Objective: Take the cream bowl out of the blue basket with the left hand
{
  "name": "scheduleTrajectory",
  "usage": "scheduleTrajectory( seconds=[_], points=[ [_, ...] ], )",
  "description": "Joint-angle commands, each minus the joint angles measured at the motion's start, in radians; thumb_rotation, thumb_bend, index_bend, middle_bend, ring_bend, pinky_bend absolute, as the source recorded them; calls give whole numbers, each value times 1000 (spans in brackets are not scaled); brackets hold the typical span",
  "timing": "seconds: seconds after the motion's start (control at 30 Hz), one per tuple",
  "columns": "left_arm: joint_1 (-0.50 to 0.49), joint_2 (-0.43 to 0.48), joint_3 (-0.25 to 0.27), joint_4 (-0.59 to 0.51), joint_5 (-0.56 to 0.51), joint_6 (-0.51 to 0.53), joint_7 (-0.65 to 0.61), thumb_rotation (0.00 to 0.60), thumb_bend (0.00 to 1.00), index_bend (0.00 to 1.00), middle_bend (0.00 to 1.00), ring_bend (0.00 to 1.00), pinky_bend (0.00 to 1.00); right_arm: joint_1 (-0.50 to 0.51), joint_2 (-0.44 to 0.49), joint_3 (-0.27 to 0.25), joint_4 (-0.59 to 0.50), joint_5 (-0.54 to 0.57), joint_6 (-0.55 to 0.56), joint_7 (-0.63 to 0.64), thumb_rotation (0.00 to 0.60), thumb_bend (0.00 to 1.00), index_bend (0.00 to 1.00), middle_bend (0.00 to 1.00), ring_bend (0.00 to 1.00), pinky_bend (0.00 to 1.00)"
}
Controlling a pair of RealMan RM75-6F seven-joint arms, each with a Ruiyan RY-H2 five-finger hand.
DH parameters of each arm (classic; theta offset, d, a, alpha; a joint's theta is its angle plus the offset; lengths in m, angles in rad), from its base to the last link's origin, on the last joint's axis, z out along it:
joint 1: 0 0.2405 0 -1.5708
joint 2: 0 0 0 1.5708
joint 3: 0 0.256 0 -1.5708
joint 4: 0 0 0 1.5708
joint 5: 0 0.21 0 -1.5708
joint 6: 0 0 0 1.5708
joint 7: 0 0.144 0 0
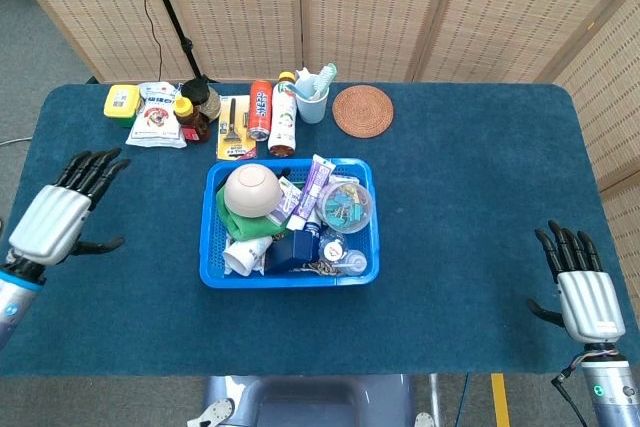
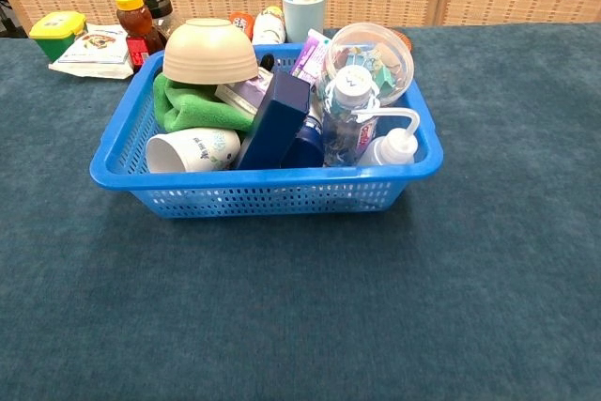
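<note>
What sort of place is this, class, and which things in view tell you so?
Probably a staged robot test room, not a home: a table covered in blue carpet, woven folding screens behind it, and a blue basket crammed with unrelated household items.

Bright, even light on both cams, prob overhead, no hard shadows. I get only a thin soft shadow under the basket (image 2: 263, 196) on the chest view. No glare on the table (image 1: 460, 207); slight sheen on the clear lid (image 2: 374, 55). Head view sharp centre to edge, screens (image 1: 370, 7) lean a bit w/ perspective. Chest view crisp up close, far items a touch softer. No motion blur I can see.
</note>
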Motion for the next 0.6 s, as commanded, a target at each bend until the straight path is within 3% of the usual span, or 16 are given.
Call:
scheduleTrajectory(
  seconds=[0.03, 0.23, 0.6],
  points=[
    [-114, -22, -46, -36, -85, -140, 79, 600, 1, 0, 0, 0, 0, 3, -2, 6, 6, 14, -8, 2, 600, 0, 0, 0, 0, 0],
    [-240, -85, -80, -26, -210, -290, 183, 600, 1, 0, 0, 0, 0, 6, -4, 17, 17, 40, -18, 7, 600, 0, 0, 0, 0, 0],
    [-444, -145, -125, 39, -416, -534, 178, 600, 1, 0, 0, 0, 0, 15, -10, 32, 37, 86, -47, 14, 600, 0, 0, 0, 0, 0]
  ],
)
